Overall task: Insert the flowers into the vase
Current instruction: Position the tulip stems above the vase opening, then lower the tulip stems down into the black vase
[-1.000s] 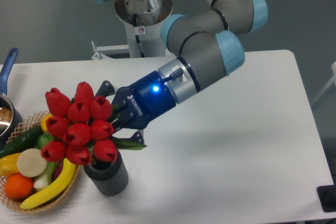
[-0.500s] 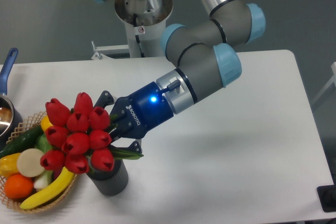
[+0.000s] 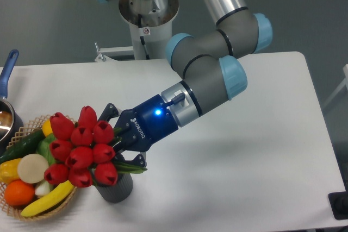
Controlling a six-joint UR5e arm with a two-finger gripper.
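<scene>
While the gripper stays clamped on the flowers by their stems, the bunch leans toward nine o'clock over the vase. Stems look partly in; seating and letting go remain.

White table, dark grey vase near front edge, wicker basket just left, pot at left edge
</scene>
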